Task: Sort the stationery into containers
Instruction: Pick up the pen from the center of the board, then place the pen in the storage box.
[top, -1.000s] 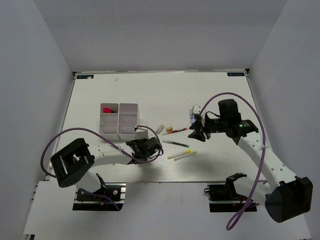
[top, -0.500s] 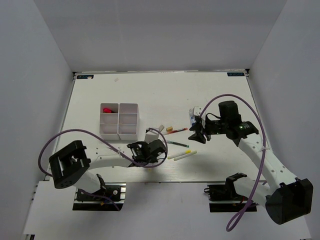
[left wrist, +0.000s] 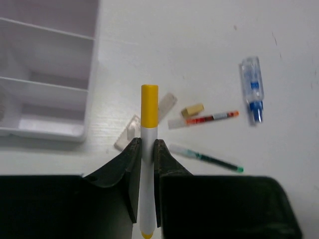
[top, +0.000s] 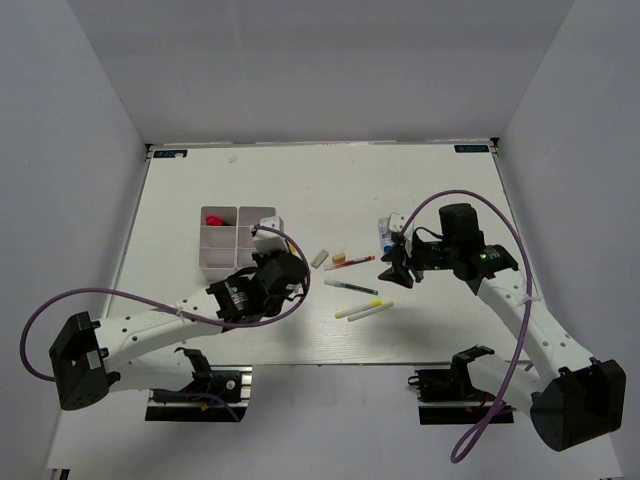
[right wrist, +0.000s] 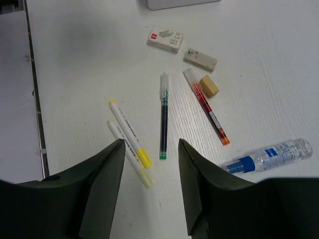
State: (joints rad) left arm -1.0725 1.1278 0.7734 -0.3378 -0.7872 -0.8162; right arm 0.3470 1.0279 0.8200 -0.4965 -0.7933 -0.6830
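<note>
Container tray (top: 215, 245): on the surface (top: 440, 180), left of centre; a pink item (top: 213, 219) lies in its far-left compartment.
Left claw (left wrist: 145, 144): closed on a yellow-capped white pen (left wrist: 149, 107), near the tray's right edge.
Right claw (right wrist: 150, 144): jaws apart, holding nothing, above the loose stationery.
Tube (right wrist: 271, 155): blue-labelled, lying beside the red pen (right wrist: 207, 112).
Pens: green pen (right wrist: 163, 117) and two yellow-tipped markers (right wrist: 128, 130) lying flat.
Erasers (right wrist: 165, 40): three, between pens and tray.
</note>
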